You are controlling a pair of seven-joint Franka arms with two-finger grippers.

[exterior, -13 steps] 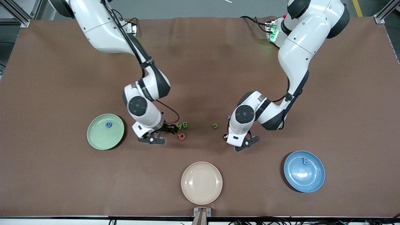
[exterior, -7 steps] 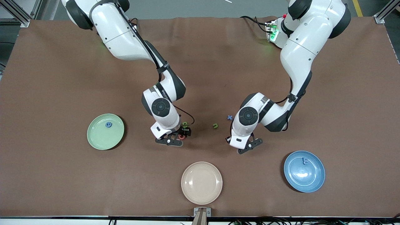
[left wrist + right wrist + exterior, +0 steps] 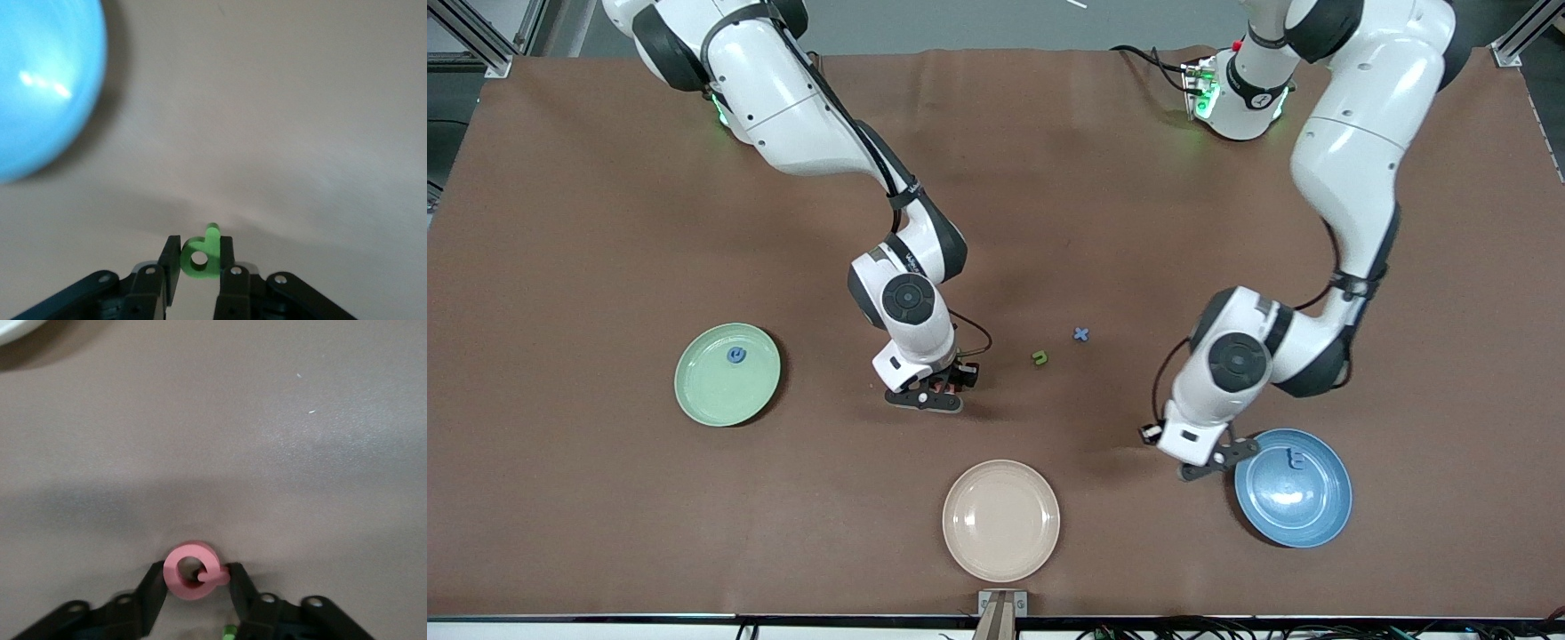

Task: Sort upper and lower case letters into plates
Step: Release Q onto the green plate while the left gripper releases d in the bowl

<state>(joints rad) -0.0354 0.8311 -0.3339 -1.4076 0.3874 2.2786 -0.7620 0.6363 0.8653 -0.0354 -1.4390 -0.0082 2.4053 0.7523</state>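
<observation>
Squarely between the right pincer (image 3: 195, 583) fingers sits the pink letter (image 3: 192, 570).

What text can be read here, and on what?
"d": green letter, in the left end effector.
"Q", probably: pink letter, in the right end effector.
"x": blue letter, on the table.
"u" or "n": green table letter.
Too small to read: the letters on the mint plate and the blue plate.
</observation>
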